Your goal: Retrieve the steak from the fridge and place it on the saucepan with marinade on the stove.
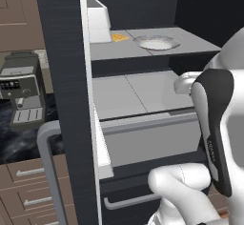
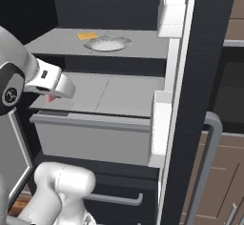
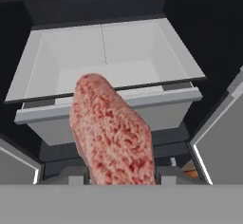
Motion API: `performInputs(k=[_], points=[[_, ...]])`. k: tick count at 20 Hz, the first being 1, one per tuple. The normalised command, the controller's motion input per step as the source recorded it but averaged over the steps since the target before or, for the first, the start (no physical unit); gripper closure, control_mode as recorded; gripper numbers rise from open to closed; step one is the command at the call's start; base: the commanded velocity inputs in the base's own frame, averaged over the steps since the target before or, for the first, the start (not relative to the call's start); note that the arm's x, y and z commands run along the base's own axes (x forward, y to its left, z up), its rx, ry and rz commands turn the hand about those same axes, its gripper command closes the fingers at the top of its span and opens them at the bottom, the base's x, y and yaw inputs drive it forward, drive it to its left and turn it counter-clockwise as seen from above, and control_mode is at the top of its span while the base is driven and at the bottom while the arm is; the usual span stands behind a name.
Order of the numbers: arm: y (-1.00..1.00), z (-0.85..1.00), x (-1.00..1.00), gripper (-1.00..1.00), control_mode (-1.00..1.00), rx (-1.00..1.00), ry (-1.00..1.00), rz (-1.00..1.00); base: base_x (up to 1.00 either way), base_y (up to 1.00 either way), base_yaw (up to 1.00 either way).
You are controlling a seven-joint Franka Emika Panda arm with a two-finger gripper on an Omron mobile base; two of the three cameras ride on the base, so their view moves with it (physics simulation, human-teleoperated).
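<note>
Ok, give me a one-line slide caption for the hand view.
Gripper holds the pinkish-red marbled steak slab upright before the fridge's open grey drawer.

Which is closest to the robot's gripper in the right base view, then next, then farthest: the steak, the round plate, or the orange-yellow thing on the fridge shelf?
1. The steak, held in the gripper itself, at the left by the drawer.
2. The plate, up on the shelf.
3. The orange-yellow item, behind the plate toward the shelf's back.
</note>
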Motion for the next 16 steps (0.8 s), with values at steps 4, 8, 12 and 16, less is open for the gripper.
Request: performInputs(k=[4,8,12,16], points=[[0.0,0.0,-0.72,1.0,-1.0,0.0,0.13,0.0,0.0,0.0,0.0],[0.0,-0.02,-0.36,1.0,-1.0,0.0,0.07,0.01,0.0,0.0,0.0],[0.0,-0.12,-0.28,1.0,-1.0,0.0,0.02,0.03,0.0,0.0,0.0],[0.0,-0.11,-0.27,1.0,-1.0,0.0,0.0,0.04,0.0,0.0,0.0]])
